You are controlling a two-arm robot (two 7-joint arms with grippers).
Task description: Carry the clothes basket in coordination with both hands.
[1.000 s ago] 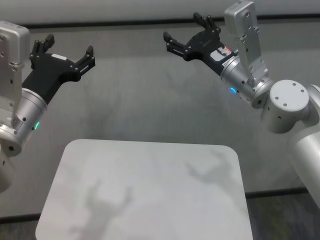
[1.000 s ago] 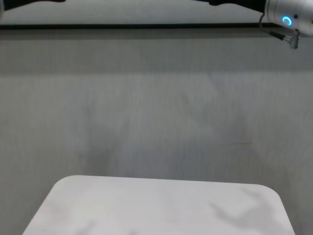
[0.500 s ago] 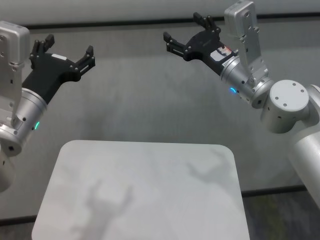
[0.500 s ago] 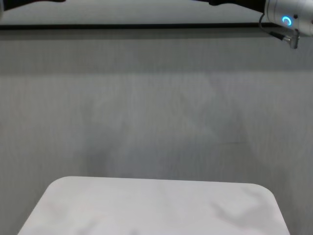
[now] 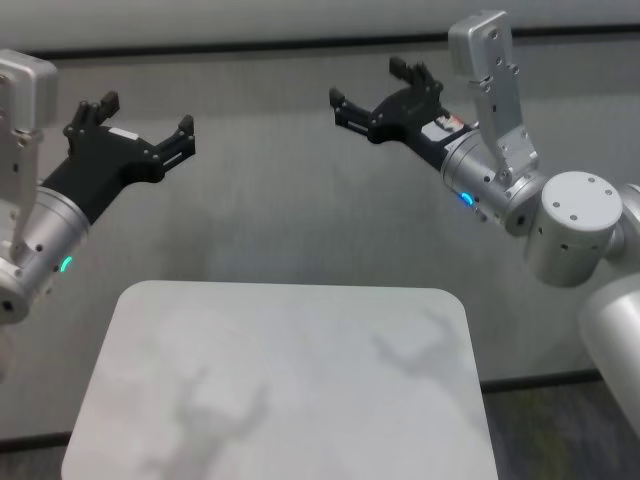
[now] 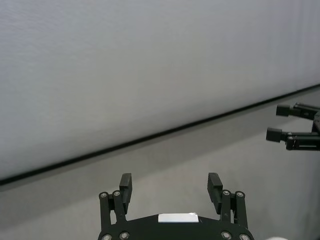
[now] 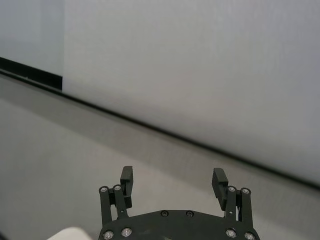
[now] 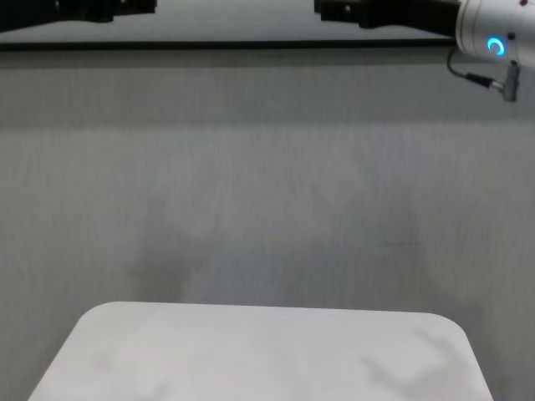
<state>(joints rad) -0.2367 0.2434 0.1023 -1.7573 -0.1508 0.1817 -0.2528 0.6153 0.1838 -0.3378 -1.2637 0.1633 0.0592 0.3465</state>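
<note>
The clothes basket shows in none of the views. Both hands hang raised in the air beyond the far edge of the white table [image 5: 280, 370]. My left gripper [image 5: 145, 115] is at the left, open, with nothing between its fingers. My right gripper [image 5: 370, 85] is at the right, also open and empty. Each wrist view shows its own spread fingers against the grey floor and wall: the left gripper [image 6: 170, 181] and the right gripper [image 7: 172, 177]. In the chest view only their black undersides reach in along the top, the left gripper [image 8: 100, 8] and the right gripper [image 8: 347, 10].
The white table [image 8: 267, 351] with rounded corners is bare and stands close in front of me. Grey floor stretches behind it to a pale wall with a dark baseboard [image 8: 251, 44]. The other arm's fingers [image 6: 295, 125] show far off in the left wrist view.
Both grippers have come down a little and levelled out, so their undersides now show at the top of the chest view. The table has shifted slightly to the left in view.
</note>
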